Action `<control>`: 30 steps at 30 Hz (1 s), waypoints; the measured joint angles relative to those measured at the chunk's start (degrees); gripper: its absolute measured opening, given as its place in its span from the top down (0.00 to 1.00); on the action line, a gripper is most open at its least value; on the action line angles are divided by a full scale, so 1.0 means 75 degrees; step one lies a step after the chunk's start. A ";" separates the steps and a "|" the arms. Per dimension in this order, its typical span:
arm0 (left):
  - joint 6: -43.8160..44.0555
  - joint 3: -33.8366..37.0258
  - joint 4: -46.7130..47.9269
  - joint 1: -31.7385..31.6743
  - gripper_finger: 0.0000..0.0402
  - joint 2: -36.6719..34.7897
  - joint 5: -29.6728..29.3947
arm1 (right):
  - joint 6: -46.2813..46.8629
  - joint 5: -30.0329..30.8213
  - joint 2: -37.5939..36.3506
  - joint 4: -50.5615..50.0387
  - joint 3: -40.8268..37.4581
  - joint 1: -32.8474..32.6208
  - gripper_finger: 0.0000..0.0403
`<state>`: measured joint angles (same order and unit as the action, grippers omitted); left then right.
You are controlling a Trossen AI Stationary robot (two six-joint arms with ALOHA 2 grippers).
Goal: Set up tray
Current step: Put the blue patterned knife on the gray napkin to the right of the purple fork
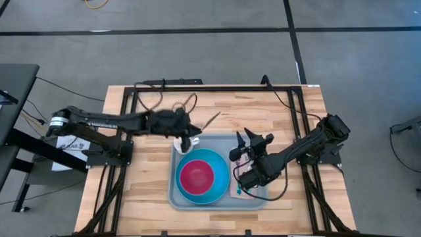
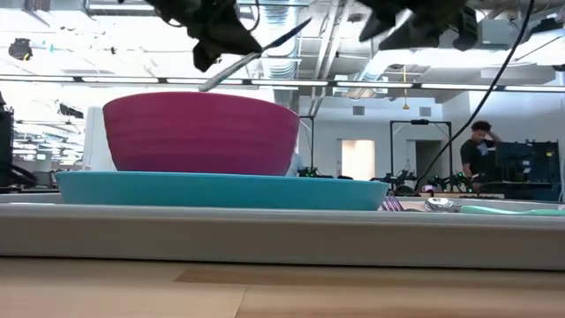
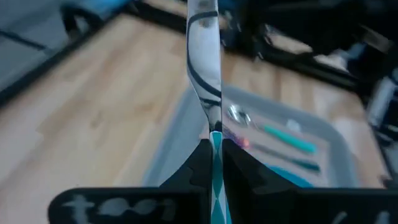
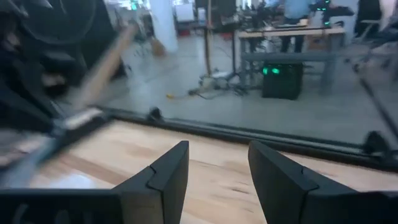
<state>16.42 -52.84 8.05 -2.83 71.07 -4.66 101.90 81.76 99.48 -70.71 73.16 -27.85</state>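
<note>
Knife [image 3: 205,74] in left tool [image 3: 214,155], utensils [image 3: 280,134] beyond.

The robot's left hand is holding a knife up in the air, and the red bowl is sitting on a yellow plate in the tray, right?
Almost. The left gripper does hold the knife up in the air, and the red bowl does sit on a plate in the tray. But the plate is bright blue, not yellow. The high view shows it best.

Plate [image 1: 202,178] and bowl [image 1: 196,176] crowd tray [image 1: 260,197] left half
</note>
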 joint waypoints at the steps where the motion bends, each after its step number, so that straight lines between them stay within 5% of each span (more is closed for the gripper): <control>1: 0.0003 0.0000 -0.0283 0.0245 0.99 0.0129 -0.0497 | 0.0001 0.0074 0.0013 0.0143 0.0066 -0.0034 0.61; 8: 0.0720 0.0001 -0.1434 0.1409 0.98 0.1548 -0.3458 | -0.0981 0.0095 0.0026 0.2007 0.0412 -0.0174 0.61; 12: 0.1025 -0.0001 -0.2260 0.1563 0.98 0.2421 -0.4405 | -0.1840 0.0087 0.0024 0.2984 0.0430 -0.0190 0.61; 21: 0.1131 -0.0042 -0.4432 0.1884 0.99 0.3491 -0.4857 | -0.1986 -0.0094 0.0023 0.3732 0.0430 -0.0031 0.61; 30: 0.0574 -0.0137 -0.4510 0.2046 0.99 0.3546 -0.5240 | -0.2521 -0.1365 -0.0643 0.3659 0.0465 0.0209 0.61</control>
<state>20.73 -53.87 -25.77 12.51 97.67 -43.96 82.99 71.52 94.65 -43.27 76.64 -26.28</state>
